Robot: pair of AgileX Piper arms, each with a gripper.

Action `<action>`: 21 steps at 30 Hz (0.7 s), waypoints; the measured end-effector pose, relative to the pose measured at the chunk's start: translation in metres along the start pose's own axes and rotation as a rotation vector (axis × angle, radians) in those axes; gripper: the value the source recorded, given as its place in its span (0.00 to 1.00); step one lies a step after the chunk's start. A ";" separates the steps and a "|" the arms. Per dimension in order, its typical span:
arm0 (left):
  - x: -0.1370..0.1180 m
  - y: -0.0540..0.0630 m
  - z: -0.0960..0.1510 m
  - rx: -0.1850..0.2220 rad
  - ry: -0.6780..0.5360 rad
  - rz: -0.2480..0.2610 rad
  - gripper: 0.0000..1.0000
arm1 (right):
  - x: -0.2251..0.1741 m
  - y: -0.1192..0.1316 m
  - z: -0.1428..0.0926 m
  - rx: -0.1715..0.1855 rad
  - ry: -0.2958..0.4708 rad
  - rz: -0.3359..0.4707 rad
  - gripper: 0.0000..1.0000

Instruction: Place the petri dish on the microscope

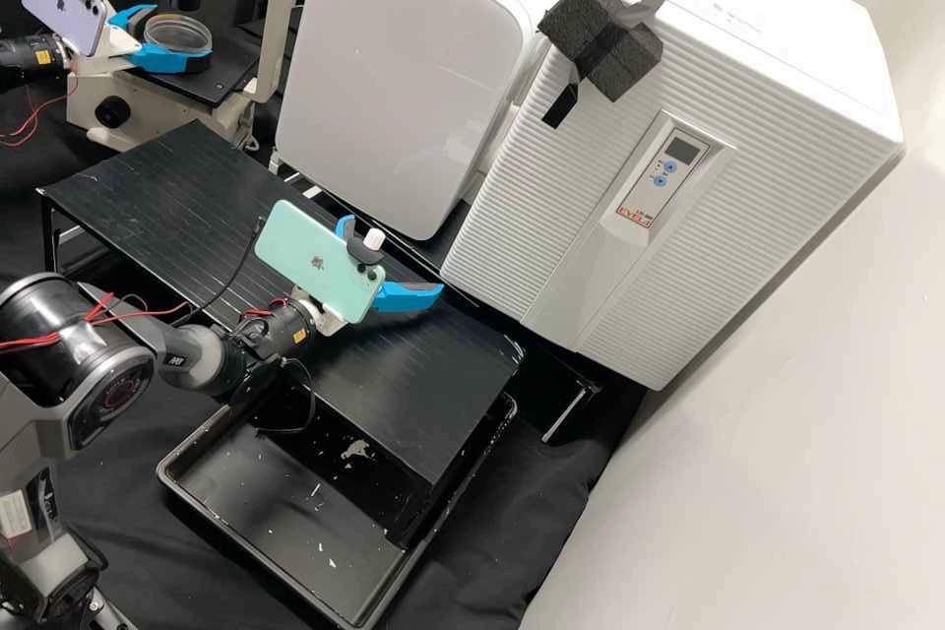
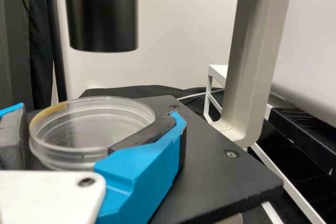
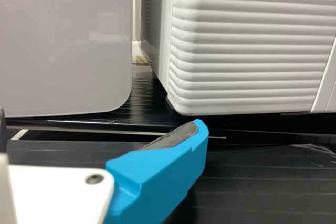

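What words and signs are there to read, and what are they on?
White cabinet: triangle signs on the blue buttons; red lettering, a brand name, left unquoted; other print too small.
Mint-green phone, purple phone: one logo each, unquoted.
Yellow label, white label on arm parts: too small to read.

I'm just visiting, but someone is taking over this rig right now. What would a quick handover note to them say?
Left gripper: jaws closed on the petri dish, over the microscope's black stage.
Right gripper: jaws open and empty, above the black stand.
Done: the dish is picked up and brought to the microscope. Whether its base touches the stage, I can't tell.
Left: probably settle the dish on the stage, open the left jaws, then back away without nudging it. The right arm seems to have no part in that.
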 end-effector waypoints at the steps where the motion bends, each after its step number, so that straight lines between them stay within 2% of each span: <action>1: -0.004 -0.001 0.001 0.000 -0.002 -0.001 1.00 | 0.000 0.000 0.000 0.000 0.000 0.000 1.00; 8: -0.039 0.000 0.006 -0.028 -0.019 -0.005 1.00 | 0.000 0.000 0.000 0.000 0.000 0.000 1.00; 15: -0.081 -0.005 0.018 -0.075 0.012 0.006 1.00 | 0.000 0.000 0.000 0.000 0.000 0.000 1.00; 18: -0.103 -0.009 0.025 -0.042 0.038 0.038 1.00 | 0.000 0.000 0.000 0.000 0.000 0.000 1.00; 21: -0.118 -0.008 0.031 -0.016 0.066 0.116 1.00 | 0.000 0.000 0.000 0.000 0.000 0.000 1.00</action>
